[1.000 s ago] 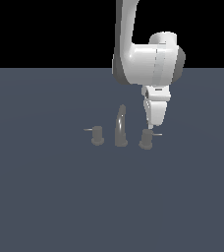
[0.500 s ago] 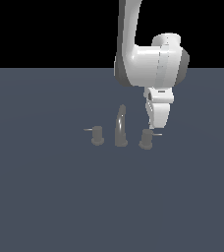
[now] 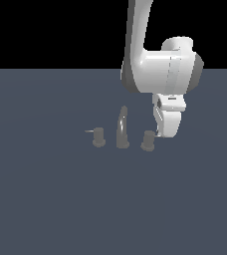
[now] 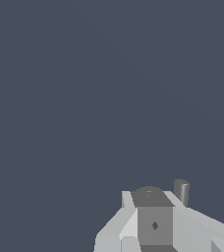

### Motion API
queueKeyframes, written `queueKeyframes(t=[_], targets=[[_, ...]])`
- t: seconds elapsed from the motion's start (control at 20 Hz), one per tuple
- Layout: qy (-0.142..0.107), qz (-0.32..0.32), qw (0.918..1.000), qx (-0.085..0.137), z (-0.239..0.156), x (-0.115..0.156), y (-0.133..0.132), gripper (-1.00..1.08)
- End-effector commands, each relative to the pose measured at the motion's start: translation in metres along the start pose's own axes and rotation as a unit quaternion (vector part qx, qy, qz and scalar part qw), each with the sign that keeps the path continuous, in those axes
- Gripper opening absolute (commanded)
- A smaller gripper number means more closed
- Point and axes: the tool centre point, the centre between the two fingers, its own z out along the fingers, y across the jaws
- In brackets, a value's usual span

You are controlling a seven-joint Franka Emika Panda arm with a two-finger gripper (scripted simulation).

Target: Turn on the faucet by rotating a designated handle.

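Where the faucet (image 3: 121, 130) stands, end effector (image 3: 167, 132) just beside the handle (image 3: 148, 140), grip state impossible to tell

Arm (image 3: 138, 40): smooth glossy white shell, rounded links, no visible cables or markings. Wrist housing (image 3: 165, 69) is bulky, white with a dark grey end cap. Gripper (image 3: 166, 130): white, blocky, faceted; wrist view shows pale grey panels, a darker grey centre plate with a small diamond mark.
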Motion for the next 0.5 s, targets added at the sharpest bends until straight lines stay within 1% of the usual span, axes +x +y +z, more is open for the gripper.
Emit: queueKeyframes(t=[0.0,0.45], targets=[[0.0,0.001,1.0,-0.003,0.001,-0.001,0.007,-1.0],[0.001,0.005,0.9999,-0.009,0.004,-0.001,0.04,-1.0]])
